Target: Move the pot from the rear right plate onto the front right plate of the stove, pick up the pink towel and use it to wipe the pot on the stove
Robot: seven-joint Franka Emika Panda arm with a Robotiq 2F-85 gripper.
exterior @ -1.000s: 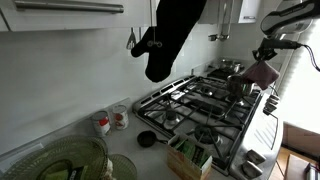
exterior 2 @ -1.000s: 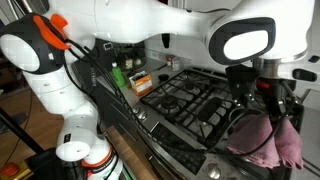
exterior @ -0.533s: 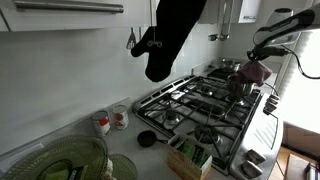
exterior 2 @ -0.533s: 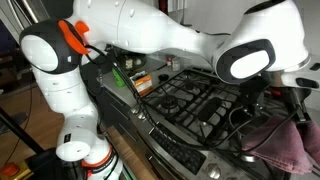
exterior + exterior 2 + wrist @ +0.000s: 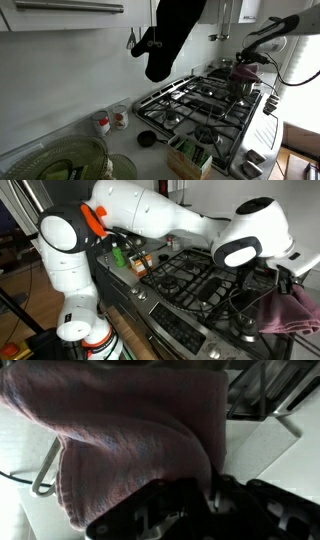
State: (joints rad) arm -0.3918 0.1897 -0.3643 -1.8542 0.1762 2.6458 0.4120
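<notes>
My gripper [image 5: 247,62] is shut on the pink towel [image 5: 246,72] and holds it bunched over the far end of the stove [image 5: 205,105]. A metal pot [image 5: 241,88] stands on a burner just below the towel. A second pot [image 5: 229,67] sits behind it near the wall. In an exterior view the towel [image 5: 288,311] hangs at the right edge beside the stove [image 5: 190,275]. In the wrist view the towel [image 5: 120,430] fills most of the picture and hides the pot; the gripper [image 5: 200,495] clamps its lower edge.
A black oven mitt [image 5: 172,35] hangs over the counter. Tin cans [image 5: 110,120], a glass bowl [image 5: 70,160], a small black pan [image 5: 148,139] and a box of packets [image 5: 188,152] stand left of the stove. A window lies to the right.
The gripper has carried the towel away from the stove's front edge toward the wall and slightly down, so it now hangs over the pot.
</notes>
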